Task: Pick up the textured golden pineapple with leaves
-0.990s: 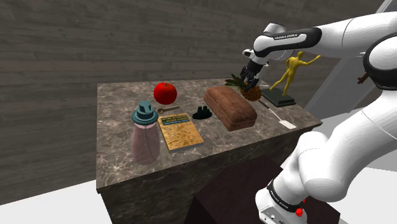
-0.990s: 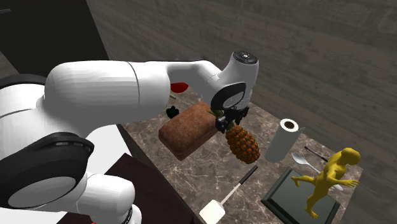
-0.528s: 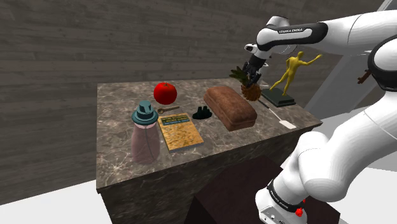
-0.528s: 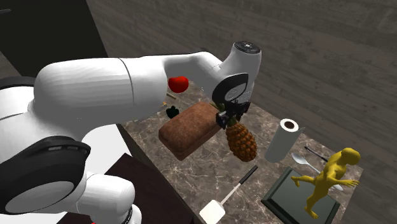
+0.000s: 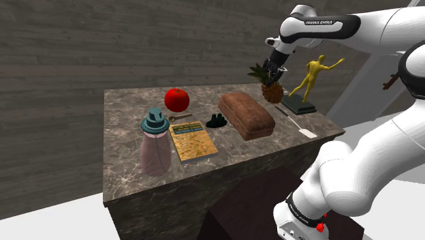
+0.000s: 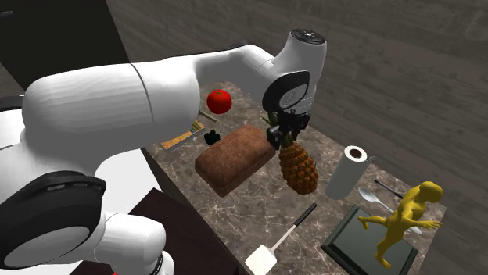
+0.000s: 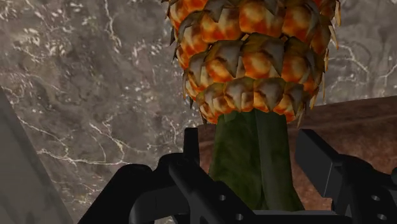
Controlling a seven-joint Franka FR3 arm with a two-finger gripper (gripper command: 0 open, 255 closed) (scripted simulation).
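Claw (image 6: pixel 283 136) clamped on pineapple (image 6: pixel 299 168) leaf stem, w/ fruit hanging over marble counter (image 6: pixel 258 207)

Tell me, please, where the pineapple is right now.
The pineapple hangs by its leaves from the gripper, at the shoulder view's upper right, between the brown loaf and the yellow figurine.

wall (image 5: pixel 102 41): dark wood planks | counter (image 5: pixel 122 114): veined marble | floor (image 5: pixel 48 219): pale grey
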